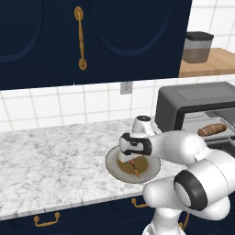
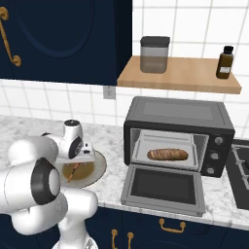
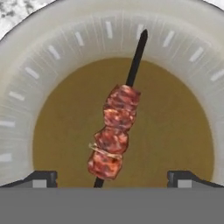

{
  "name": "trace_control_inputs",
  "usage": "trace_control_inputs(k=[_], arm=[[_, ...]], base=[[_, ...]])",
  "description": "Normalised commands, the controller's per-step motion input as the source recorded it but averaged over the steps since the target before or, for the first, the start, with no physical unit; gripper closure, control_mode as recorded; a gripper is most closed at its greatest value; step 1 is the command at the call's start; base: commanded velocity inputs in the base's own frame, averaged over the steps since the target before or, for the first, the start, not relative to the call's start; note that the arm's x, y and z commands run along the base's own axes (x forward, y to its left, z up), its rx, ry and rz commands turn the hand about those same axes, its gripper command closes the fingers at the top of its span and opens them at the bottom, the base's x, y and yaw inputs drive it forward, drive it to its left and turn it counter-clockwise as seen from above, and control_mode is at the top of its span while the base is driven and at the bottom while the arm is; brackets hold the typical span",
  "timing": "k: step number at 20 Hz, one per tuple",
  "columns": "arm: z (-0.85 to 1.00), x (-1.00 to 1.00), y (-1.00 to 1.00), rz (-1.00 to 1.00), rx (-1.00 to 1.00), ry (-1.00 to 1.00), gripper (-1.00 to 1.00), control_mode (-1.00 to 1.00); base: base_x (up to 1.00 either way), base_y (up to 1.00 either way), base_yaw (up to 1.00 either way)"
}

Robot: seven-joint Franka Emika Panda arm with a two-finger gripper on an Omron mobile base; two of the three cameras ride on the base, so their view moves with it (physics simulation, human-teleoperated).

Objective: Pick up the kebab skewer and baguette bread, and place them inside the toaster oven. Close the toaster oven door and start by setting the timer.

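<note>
The kebab skewer [image 3: 114, 135], a dark stick with red-brown meat chunks, lies on a round plate [image 3: 26, 87] with a brown centre. My gripper [image 3: 112, 178] hangs open straight above it, one fingertip on each side of the meat and touching nothing. From the base, the gripper [image 1: 131, 158] hovers low over the plate [image 1: 114, 167] and skewer [image 1: 136, 170]. The baguette bread [image 2: 168, 154] lies on the tray inside the toaster oven [image 2: 175, 113]. The toaster oven door [image 2: 163, 187] is folded down flat, open.
The plate [image 2: 98, 168] sits on the marble counter just left of the open door. A wooden shelf [image 2: 180, 78] above the oven carries a grey canister [image 2: 154, 54] and a dark bottle [image 2: 224, 62]. A stove [image 2: 240, 175] lies at the far right.
</note>
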Motion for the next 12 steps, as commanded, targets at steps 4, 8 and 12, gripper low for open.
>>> trace_control_inputs(k=[4,8,12], arm=[[-0.37,0.38,0.08,0.04,-0.03,0.00,-1.00,-1.00],[-0.25,0.28,0.00,0.02,0.00,0.00,-1.00,-1.00],[-0.21,0.04,0.06,0.00,0.00,0.04,-1.00,-1.00]], base=[[0.00,0.00,0.00],[0.00,0.00,0.00],[0.00,0.00,0.00]])
